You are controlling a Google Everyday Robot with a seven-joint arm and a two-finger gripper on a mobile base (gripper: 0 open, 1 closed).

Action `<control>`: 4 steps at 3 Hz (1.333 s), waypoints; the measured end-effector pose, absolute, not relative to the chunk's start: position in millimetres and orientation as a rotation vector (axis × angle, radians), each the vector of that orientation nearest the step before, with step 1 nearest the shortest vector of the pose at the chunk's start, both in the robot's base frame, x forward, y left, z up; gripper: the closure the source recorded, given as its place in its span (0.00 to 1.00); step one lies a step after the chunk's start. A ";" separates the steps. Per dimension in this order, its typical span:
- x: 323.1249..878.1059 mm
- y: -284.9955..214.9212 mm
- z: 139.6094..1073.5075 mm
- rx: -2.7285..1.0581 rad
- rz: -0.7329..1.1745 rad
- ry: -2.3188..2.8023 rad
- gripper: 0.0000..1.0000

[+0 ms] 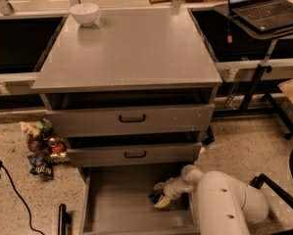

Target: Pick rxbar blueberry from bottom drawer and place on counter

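The bottom drawer (117, 199), a plain grey metal box pulled out at the lower middle of the frame, has most of its smooth floor bare on the left. The white arm (224, 205) has its pincer (160, 196) down in the drawer's right side at one small dark rxbar blueberry (154, 197), just right of the middle; I cannot tell whether the pincer is gripping it. Above sit two shallower grey drawers (180, 119), each with one black handle (132, 118), under the broad flat grey bench (136, 58), which carries a single white bowl (85, 12) at its upper left corner.
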State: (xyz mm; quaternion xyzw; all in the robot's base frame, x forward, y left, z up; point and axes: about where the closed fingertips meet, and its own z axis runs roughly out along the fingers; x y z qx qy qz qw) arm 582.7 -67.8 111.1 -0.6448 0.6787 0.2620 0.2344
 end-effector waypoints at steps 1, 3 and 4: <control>582.0 -68.7 108.1 -1.770 0.714 1.866 0.66; 581.9 -68.9 111.1 -1.770 0.717 1.863 1.00; 582.3 -66.4 114.1 -1.771 0.748 1.806 1.00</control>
